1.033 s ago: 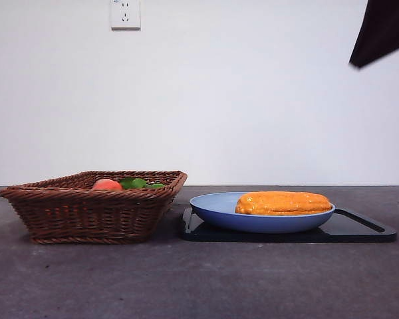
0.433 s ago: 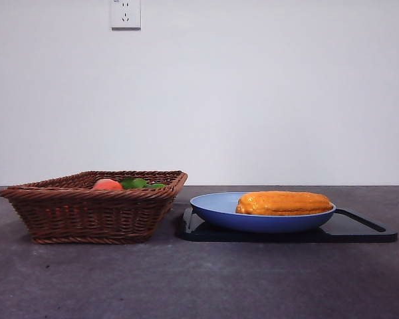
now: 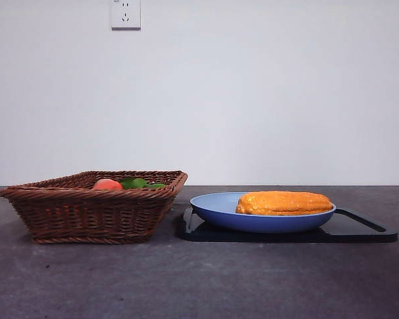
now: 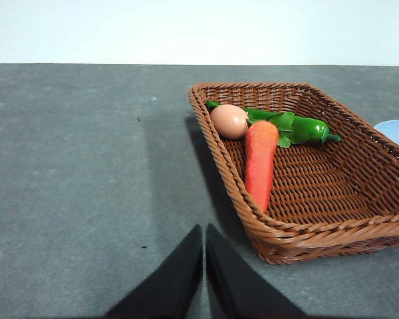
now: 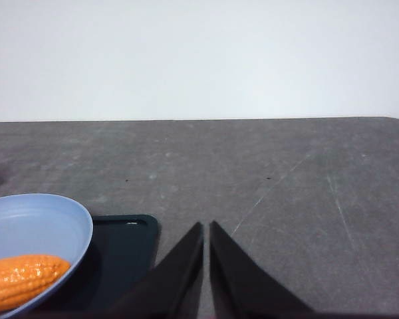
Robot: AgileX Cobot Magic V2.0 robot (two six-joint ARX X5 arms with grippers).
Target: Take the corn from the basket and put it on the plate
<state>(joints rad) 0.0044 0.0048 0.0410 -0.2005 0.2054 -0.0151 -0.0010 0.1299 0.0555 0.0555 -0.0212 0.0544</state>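
Observation:
The orange-yellow corn [image 3: 284, 203] lies lengthwise on the light-blue plate [image 3: 216, 211], right of the brown wicker basket [image 3: 86, 212]; one end of the corn [image 5: 23, 280] and the plate [image 5: 33, 226] also show in the right wrist view. The basket [image 4: 332, 193] holds no corn. My left gripper [image 4: 204, 232] is shut over bare table beside the basket, holding nothing. Shut and empty too, my right gripper [image 5: 206, 229] hangs away from the plate. Neither gripper appears in the front view.
A flat black tray [image 3: 359, 229] lies under the plate. In the basket are an orange carrot [image 4: 261, 159], a small round pinkish egg [image 4: 229, 121] and a green leafy item [image 4: 299, 126]. A wall socket [image 3: 125, 13] is on the white wall behind.
The dark arm tip at the top right corner of the front view a second ago has left the picture. Corn, plate and basket have not moved.

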